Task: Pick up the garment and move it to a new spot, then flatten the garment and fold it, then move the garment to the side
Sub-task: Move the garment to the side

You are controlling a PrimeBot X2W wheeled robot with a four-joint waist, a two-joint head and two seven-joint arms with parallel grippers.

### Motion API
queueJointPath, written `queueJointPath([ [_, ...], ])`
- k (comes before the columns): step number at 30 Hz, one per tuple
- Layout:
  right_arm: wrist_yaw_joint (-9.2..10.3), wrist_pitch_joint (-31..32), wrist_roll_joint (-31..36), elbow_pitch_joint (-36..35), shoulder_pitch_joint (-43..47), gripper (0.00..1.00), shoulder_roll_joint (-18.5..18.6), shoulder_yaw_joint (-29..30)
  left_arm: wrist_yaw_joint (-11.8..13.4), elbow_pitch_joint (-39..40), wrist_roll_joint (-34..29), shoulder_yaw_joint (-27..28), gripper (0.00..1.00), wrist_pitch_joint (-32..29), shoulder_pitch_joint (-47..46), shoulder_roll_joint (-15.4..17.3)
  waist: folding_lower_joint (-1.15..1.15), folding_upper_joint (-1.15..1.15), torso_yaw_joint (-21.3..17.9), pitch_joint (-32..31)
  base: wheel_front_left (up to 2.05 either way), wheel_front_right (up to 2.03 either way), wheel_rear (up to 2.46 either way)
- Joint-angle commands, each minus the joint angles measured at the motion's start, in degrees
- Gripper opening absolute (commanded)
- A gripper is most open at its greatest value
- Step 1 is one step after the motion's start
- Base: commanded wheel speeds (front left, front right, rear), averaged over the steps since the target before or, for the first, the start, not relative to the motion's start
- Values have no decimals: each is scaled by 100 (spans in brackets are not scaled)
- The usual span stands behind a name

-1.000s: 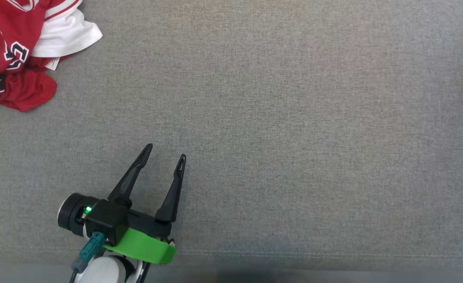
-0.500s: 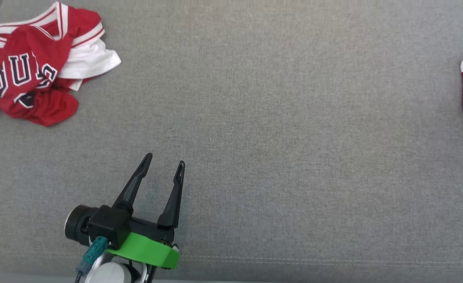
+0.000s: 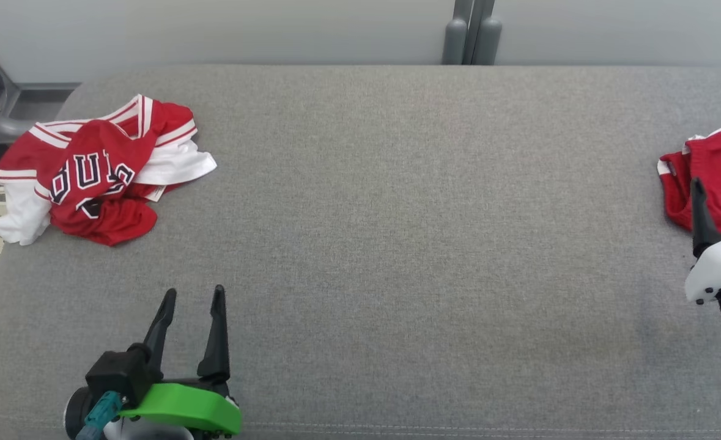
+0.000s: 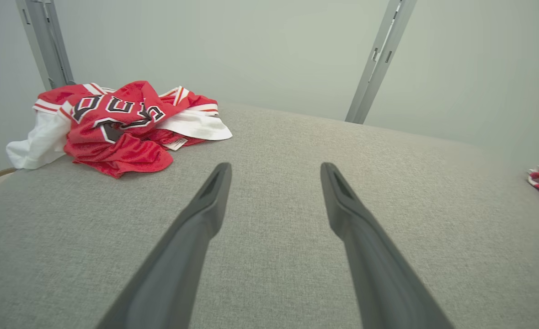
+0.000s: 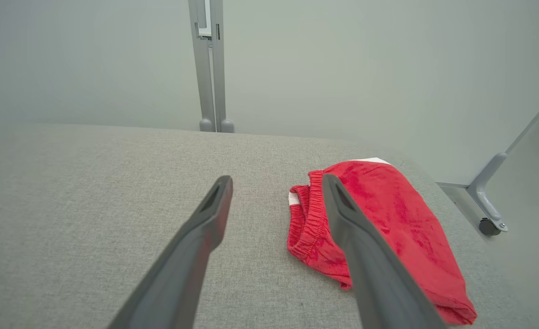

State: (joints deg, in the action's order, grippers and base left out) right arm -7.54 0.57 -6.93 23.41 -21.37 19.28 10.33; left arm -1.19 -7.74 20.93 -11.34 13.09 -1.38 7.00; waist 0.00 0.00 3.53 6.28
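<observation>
The crumpled red-and-white jersey [image 3: 97, 174] is laid at the far left corner of the grey upholstered bench [image 3: 397, 214]. The left gripper [image 3: 193, 296], over its near edge, and the right gripper [image 5: 276, 180], by its right end, are spread wide, empty.

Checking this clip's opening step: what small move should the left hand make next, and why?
Probably reach the left hand forward and leftward toward the jersey. It lies crumpled and untouched at the far left of the cushion, and the hand is open, empty and apart from it.
</observation>
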Motion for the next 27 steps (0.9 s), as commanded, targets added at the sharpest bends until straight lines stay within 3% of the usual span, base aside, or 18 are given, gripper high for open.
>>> queueJointPath([
  [1, 10, -82, -230, -180, 211, 100, -127, 34, 119, -12, 23, 90, 100, -31, 128, 32, 0, 0, 46, -474, 0, 0, 0],
  [7, 9, -315, -766, -829, 907, 100, -642, -82, 418, 4, 118, 284, 100, -190, 313, 49, 0, 0, 112, -744, 0, 0, 0],
  [17, 9, -375, -1101, -1368, 1714, 100, -1323, -352, 573, -95, 181, 301, 100, -561, 500, 172, 0, 0, 263, -1017, 0, 0, 0],
  [27, 9, -398, -995, -1546, 2436, 100, -1598, -480, 326, -177, 66, 173, 100, -536, 600, 485, 0, 0, 284, -1100, 0, 0, 0],
])
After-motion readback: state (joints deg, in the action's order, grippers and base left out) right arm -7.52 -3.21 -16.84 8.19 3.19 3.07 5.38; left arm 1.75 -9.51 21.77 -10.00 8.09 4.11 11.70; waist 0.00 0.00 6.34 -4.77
